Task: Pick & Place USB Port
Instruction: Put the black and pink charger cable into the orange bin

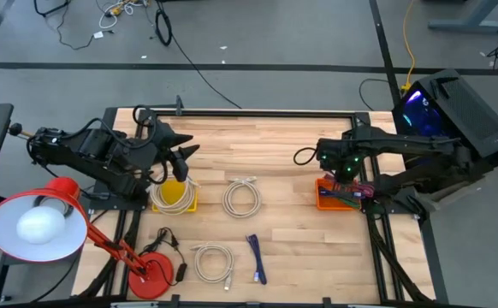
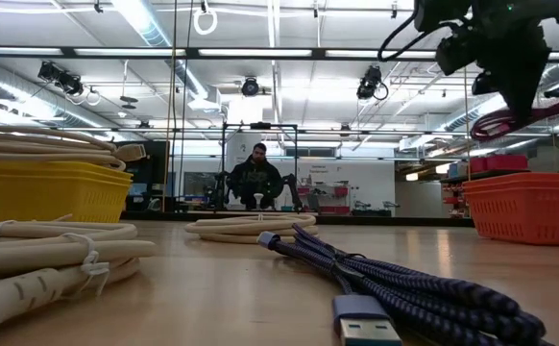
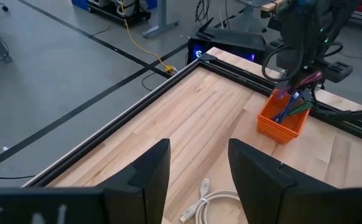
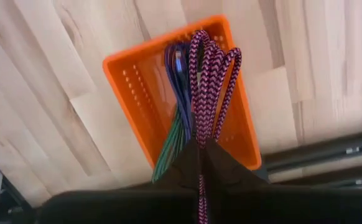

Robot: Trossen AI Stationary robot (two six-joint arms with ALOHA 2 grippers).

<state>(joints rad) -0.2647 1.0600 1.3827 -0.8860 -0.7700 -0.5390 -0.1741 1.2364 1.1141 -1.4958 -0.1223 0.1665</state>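
Our right arm reaches in from the table's right edge, its gripper (image 4: 201,149) pointing straight down over the orange basket (image 4: 131,99). The fingers are clenched on a braided purple cable (image 4: 209,74), whose loops hang above the ribbed plastic basket. Our left gripper (image 1: 183,152) waits with its fingers spread and nothing between them, above the yellow basket (image 1: 189,203).

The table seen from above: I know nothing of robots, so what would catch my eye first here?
Probably the right gripper at the table's right edge, shut on a looped purple braided cable that dangles over an orange basket already holding other cables. Next, the red desk lamp at the near left corner. Beside it, the left gripper hovers open above a yellow basket of cream cable.
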